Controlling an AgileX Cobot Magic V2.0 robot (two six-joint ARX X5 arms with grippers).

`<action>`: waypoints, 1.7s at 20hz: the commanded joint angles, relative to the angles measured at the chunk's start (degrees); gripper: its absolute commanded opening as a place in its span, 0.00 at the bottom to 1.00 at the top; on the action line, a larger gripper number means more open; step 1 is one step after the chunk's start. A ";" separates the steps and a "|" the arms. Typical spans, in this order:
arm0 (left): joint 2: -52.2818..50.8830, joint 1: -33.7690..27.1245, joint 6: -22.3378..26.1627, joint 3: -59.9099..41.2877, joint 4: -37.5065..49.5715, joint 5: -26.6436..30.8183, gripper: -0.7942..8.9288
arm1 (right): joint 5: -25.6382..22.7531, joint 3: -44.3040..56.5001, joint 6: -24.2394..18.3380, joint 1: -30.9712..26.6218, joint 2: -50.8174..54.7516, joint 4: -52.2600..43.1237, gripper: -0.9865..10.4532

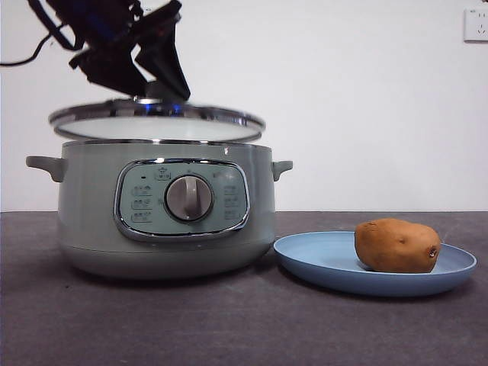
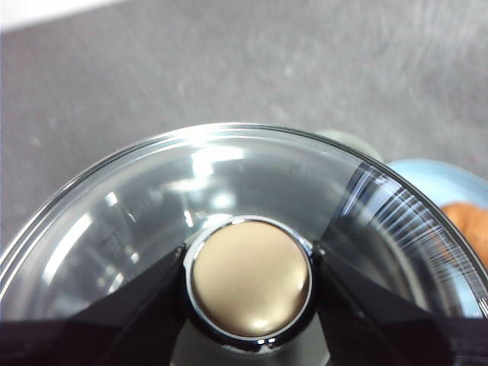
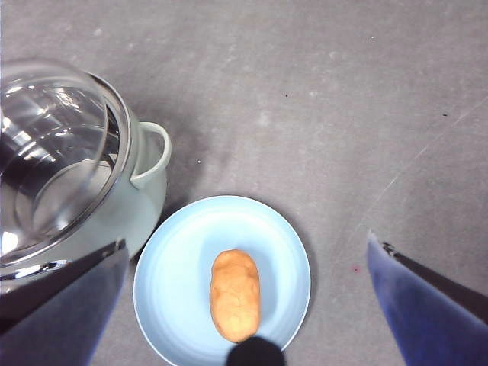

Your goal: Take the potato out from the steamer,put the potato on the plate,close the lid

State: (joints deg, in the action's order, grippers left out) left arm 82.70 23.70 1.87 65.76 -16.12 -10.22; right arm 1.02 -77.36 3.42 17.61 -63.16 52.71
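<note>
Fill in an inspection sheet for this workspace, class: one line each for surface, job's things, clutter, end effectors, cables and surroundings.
Surface: dark grey table, faint scuffs.
Job's things: potato lies on the blue plate, beside the steamer; lid held just above the steamer's rim, not seated.
Clutter: nothing seen.
End effectors: left end effector shut on the lid's knob; right end effector open, high above the plate, holding nothing.
Cables: one black cable near the arm at top left.
Surroundings: white wall, socket at top right.
</note>
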 commanded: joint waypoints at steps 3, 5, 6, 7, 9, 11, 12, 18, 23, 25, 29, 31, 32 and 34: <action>-0.83 0.20 -0.44 -5.16 10.45 -0.37 0.07 | -0.04 0.13 0.04 0.00 -0.15 -0.35 0.58; -0.81 0.20 -0.39 -7.21 12.55 0.09 0.07 | -0.04 0.13 0.17 0.00 -0.15 -0.35 0.58; -0.81 0.20 -0.39 -8.07 13.66 0.92 0.07 | -0.04 0.13 0.20 0.00 -0.15 -0.33 0.58; -0.70 0.20 -0.26 -8.41 13.70 1.53 0.07 | -0.04 0.13 0.20 0.00 -0.15 -0.35 0.58; -0.22 0.20 -0.13 -8.41 13.03 1.57 0.07 | -0.02 0.13 0.20 0.00 -0.15 -0.33 0.58; 0.20 0.33 1.84 -8.41 12.76 2.69 0.07 | 0.00 0.13 0.20 0.02 -0.15 -0.35 0.58; 0.63 0.70 2.73 -8.41 13.14 2.64 0.07 | 0.09 0.13 0.20 0.02 -0.15 -0.35 0.58; 1.16 2.32 4.87 -8.41 13.57 2.58 0.07 | 0.13 0.13 0.20 0.02 -0.15 -0.31 0.58; 1.16 2.19 3.21 -8.41 9.11 2.58 0.09 | 0.15 0.13 0.20 0.02 -0.15 -0.28 0.58; 1.16 2.19 2.36 -8.39 9.29 2.58 0.23 | 0.17 0.13 0.20 0.02 -0.15 -0.28 0.58; 1.14 2.05 2.38 -8.37 11.72 2.67 0.42 | 0.24 0.13 0.22 0.02 -0.15 0.74 0.58; 1.11 1.81 2.38 -8.24 13.35 2.71 0.42 | 0.37 0.13 0.22 0.02 -0.15 1.20 0.58; 1.11 1.68 2.38 -8.07 14.21 2.71 0.42 | 0.37 0.13 0.22 0.02 -0.15 1.62 0.58; 1.11 1.68 2.38 -6.69 14.12 2.71 0.42 | 0.37 0.13 0.22 0.02 -0.15 1.99 0.58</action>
State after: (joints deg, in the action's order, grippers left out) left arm 83.15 25.34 3.62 58.67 -2.52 -7.22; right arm 1.34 -77.36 3.44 17.61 -63.16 54.87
